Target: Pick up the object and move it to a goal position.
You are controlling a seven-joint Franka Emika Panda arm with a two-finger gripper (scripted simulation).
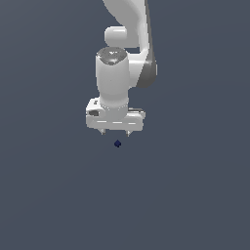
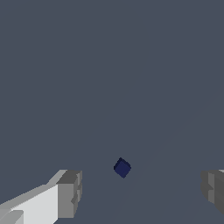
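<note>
My gripper (image 1: 115, 133) is spread wide, holding nothing, just above the cube (image 1: 117, 143) at the exterior frame's center.

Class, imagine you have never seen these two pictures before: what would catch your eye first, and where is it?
The big white robot arm dominates the exterior view, hanging from the top of the picture over a plain grey-blue floor. Its gripper is open, fingers spread wide. Just below it sits a tiny dark navy cube; in the wrist view the cube shows between the two fingertips, touched by neither.
</note>
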